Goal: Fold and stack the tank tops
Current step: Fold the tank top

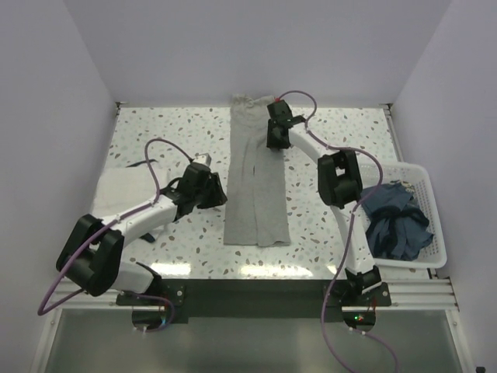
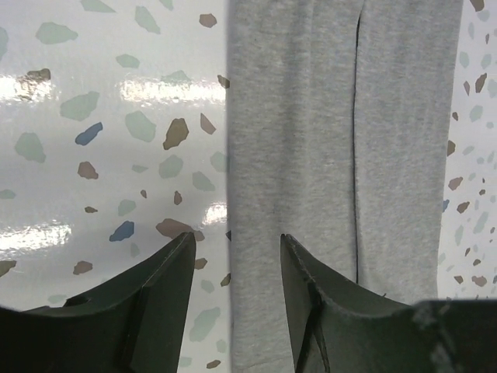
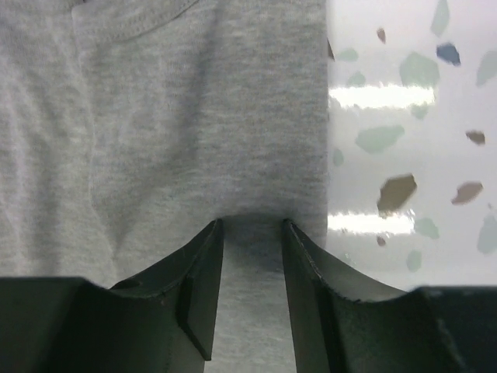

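Note:
The light grey tank top (image 1: 256, 186) lies flat in the middle of the table, folded lengthwise into a long narrow strip with its straps at the far end. My left gripper (image 1: 220, 193) is open, low over the strip's left edge about halfway along. In the left wrist view the gripper (image 2: 237, 241) straddles that edge of the grey tank top (image 2: 311, 116). My right gripper (image 1: 276, 144) is open at the far right part of the strip. In the right wrist view the gripper (image 3: 250, 225) has its tips down on the grey cloth (image 3: 194, 116) near its right edge. The white tank top (image 1: 124, 186) lies at the left, partly under my left arm.
A white lattice basket (image 1: 425, 180) stands at the right edge of the table and holds dark blue clothes (image 1: 396, 221). The terrazzo table (image 1: 178, 132) ends at white walls at the back and sides. My right arm reaches out along the strip's right side.

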